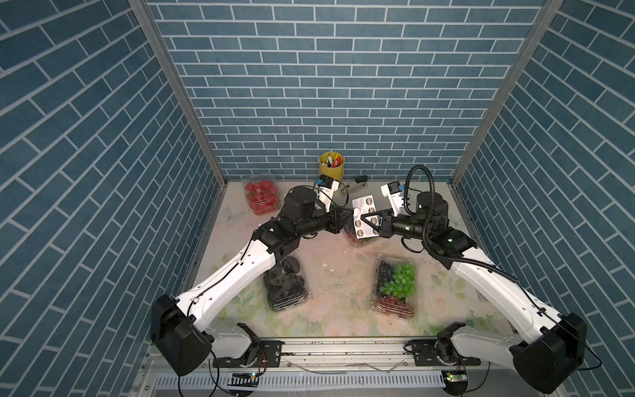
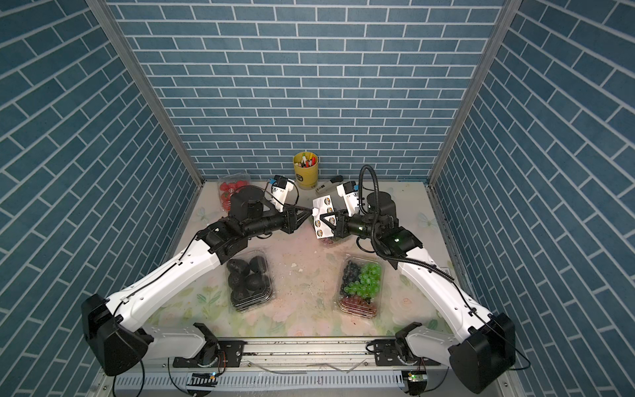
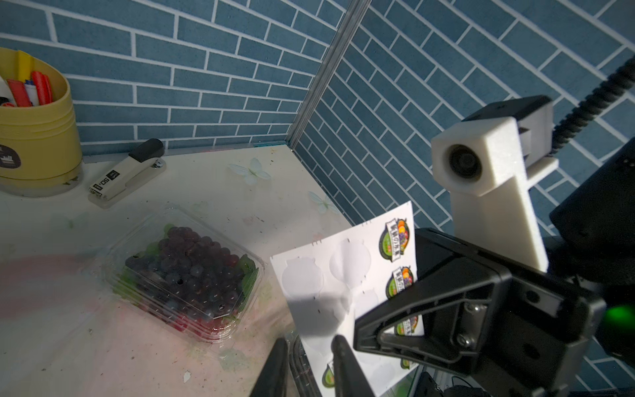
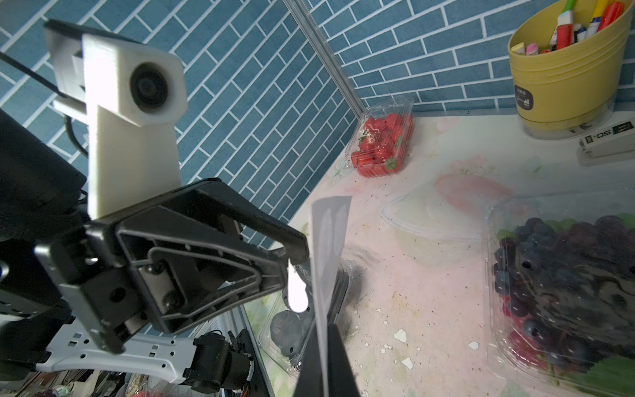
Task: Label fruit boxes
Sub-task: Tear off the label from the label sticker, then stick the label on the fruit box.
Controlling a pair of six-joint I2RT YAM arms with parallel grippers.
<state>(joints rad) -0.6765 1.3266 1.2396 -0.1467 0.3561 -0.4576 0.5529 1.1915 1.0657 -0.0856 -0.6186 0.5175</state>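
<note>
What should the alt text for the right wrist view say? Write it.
The right gripper pinches a sticker sheet edge-on, facing the left gripper, which has a white sticker at its tips. Behind lie a strawberry box, a yellow cup and a grape box.

Both top views look steeply down from high over the near edge of the surface [image 1: 330, 254], facing the back wall [image 1: 309, 86], and both take in the whole scene. The left wrist camera sits close behind the left pincer [image 3: 309, 343]. It looks across at the right pincer [image 3: 359, 326] and the right arm's camera [image 3: 464, 165]. The right wrist camera sits close behind its own pincer and faces the left arm's camera [image 4: 151, 86]. Both wrist views share the grape box [image 3: 192, 271] below the pincers and the yellow cup [image 3: 37, 137] beyond them.
</note>
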